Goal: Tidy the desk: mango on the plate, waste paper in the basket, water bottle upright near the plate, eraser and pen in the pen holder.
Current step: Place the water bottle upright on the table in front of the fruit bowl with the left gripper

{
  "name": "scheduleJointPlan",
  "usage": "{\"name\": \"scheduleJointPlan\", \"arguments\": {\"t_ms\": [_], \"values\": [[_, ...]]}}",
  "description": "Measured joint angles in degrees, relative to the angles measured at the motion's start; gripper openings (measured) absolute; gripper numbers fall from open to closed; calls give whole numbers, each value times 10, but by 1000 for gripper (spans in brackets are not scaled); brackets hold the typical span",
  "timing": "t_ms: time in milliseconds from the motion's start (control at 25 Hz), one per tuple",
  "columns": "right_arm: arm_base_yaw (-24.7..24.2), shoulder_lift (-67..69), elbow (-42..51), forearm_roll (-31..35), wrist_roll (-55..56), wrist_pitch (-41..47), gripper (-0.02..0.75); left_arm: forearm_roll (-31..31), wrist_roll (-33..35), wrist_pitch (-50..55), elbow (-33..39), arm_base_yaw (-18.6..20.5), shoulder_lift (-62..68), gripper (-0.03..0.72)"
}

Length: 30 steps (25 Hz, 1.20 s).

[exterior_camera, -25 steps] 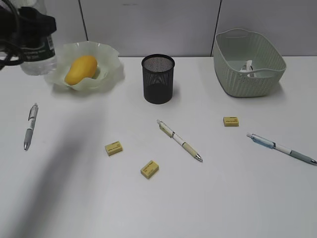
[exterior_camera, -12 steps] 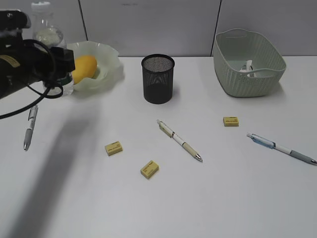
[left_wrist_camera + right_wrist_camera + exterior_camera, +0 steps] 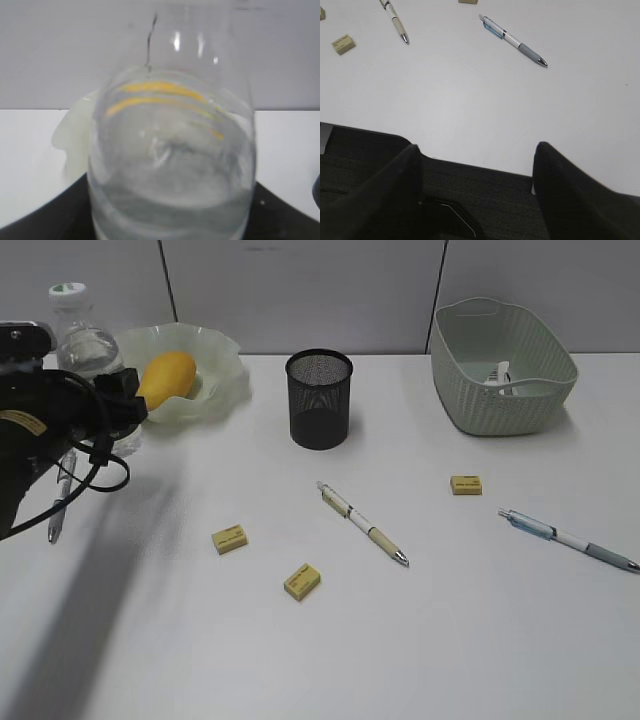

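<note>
Plate (image 3: 225,390) holds the mango (image 3: 165,378); basket (image 3: 500,390) holds the waste paper (image 3: 502,377) — pen holder (image 3: 319,400) contents indiscernible. Left gripper (image 3: 105,415) at the upright water bottle (image 3: 85,345), grip cannot be told; right gripper (image 3: 477,165) spread — empty.

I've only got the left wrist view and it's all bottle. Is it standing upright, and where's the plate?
Observer: The water bottle is upright in the left gripper, just left of the plate.
Operator: Is the mango on the plate?
Observer: Yes, the mango lies in it.
Operator: Any pen near that arm?
Observer: One pen lies on the desk beside the arm, partly hidden by it.
</note>
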Motion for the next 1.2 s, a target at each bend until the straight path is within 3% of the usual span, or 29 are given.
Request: {"name": "scheduleJointPlan", "arguments": {"t_ms": [520,1200], "values": [[0,0,0,0,-1,-4,543,8,-21,-89,-4,30,90,490],[0,0,0,-2,-1,-5,542,51,-34,-96,-43,33,146,490]]}}
